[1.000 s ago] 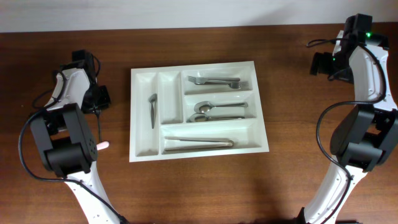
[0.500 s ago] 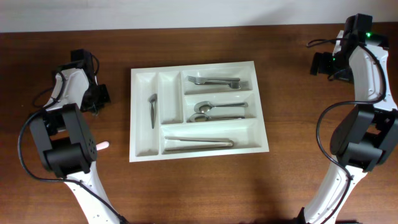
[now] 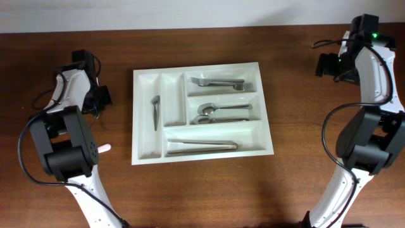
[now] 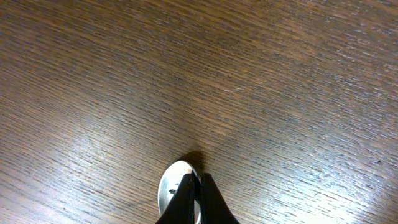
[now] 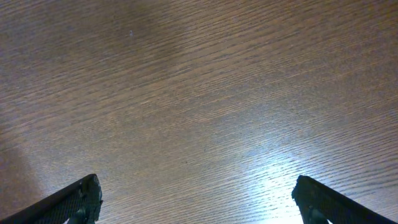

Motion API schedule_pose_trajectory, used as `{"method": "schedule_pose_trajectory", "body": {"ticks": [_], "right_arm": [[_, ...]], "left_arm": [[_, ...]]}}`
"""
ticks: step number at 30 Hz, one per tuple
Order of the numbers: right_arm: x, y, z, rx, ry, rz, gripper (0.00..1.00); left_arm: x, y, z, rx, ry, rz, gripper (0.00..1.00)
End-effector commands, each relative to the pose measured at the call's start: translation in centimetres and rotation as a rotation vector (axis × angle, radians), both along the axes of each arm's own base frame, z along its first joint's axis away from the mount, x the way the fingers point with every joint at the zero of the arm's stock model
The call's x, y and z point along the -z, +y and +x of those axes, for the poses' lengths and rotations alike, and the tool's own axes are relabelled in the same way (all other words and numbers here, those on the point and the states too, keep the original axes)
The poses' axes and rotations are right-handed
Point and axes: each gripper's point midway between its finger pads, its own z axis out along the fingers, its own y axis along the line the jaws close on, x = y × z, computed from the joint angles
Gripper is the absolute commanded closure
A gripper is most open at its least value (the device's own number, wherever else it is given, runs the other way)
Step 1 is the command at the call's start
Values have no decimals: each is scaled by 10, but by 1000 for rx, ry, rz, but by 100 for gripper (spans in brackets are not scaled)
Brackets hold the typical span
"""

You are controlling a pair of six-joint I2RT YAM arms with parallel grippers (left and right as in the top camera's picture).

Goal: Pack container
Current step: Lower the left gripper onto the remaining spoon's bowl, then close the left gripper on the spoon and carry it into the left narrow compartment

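Note:
The white container [image 3: 171, 95] lies at the table's middle. It holds forks [image 3: 218, 82], spoons [image 3: 221, 113], knives [image 3: 202, 146] and one small utensil [image 3: 155, 111] in a narrow compartment. My left gripper [image 3: 101, 99] is left of the tray, low over the wood. In the left wrist view this gripper [image 4: 198, 178] is shut, its tips pinched on the shiny bowl of a spoon [image 4: 169, 186]; the handle is hidden. My right gripper [image 3: 324, 65] hovers at the far right, and in its wrist view it [image 5: 196, 193] stands open over bare wood.
Dark wooden table [image 3: 202, 190] all around the tray. The two arm bases stand at the front left [image 3: 63, 152] and the front right [image 3: 367, 145]. A pale wall runs along the table's back edge.
The left gripper has closed beside the tray. The tray, its cutlery and the right arm have not moved.

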Motion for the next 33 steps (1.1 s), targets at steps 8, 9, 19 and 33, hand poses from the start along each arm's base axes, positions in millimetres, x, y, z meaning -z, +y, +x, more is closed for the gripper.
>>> {"method": "schedule_pose_trajectory", "body": {"ticks": [8,9,19,33], "right_arm": [[-24,-1,4,-6,-53,-13,1],[-24,-1,4,-6,-53,-13,1],[-24,-1,4,-6,-53,-13,1],[-24,-1,4,-6,-53,-13,1]], "left_arm": [[17,-5,-21,-7,83,-44,98],[14,-5,-21,-6,82,-44,98],[-51,1,7,-5,-29,-21,98],[-85,-9,20,-6,-84,-13,98]]}}
